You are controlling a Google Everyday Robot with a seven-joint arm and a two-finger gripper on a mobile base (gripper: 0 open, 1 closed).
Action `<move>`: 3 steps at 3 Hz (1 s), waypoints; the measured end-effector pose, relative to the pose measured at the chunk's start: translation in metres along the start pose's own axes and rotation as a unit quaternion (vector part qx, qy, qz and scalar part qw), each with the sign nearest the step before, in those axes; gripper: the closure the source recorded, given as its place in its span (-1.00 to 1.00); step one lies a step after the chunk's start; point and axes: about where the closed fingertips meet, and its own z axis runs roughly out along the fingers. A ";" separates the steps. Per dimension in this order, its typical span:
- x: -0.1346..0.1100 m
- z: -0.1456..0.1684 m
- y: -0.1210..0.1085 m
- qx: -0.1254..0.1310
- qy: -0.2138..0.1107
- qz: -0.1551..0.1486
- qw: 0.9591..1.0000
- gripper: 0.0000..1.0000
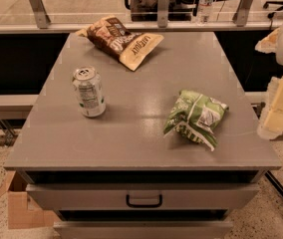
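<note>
Beside grey table (141, 138), off its three o'clock edge: gripper (280, 106), fully open. Nearest, at four o'clock: green chip bag (196, 117), probably light, crinkly, slippery, crushable; best pinched at a crumpled end. At nine o'clock: soda can (88, 91).

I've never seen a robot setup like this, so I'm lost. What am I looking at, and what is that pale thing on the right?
This one camera looks down on a grey counter with a drawer below. The pale blocky shape at the right edge is the robot's gripper, beside the counter, touching nothing. On top are an upright soda can, a brown snack bag at the back, and a green snack bag, which is nearest the gripper.
</note>
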 end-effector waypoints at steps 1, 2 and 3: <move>-0.001 -0.003 0.000 0.003 -0.004 0.001 1.000 -1.00; -0.005 -0.013 0.003 0.015 -0.019 0.005 1.000 -1.00; -0.042 -0.031 -0.032 0.031 -0.150 0.014 0.988 -1.00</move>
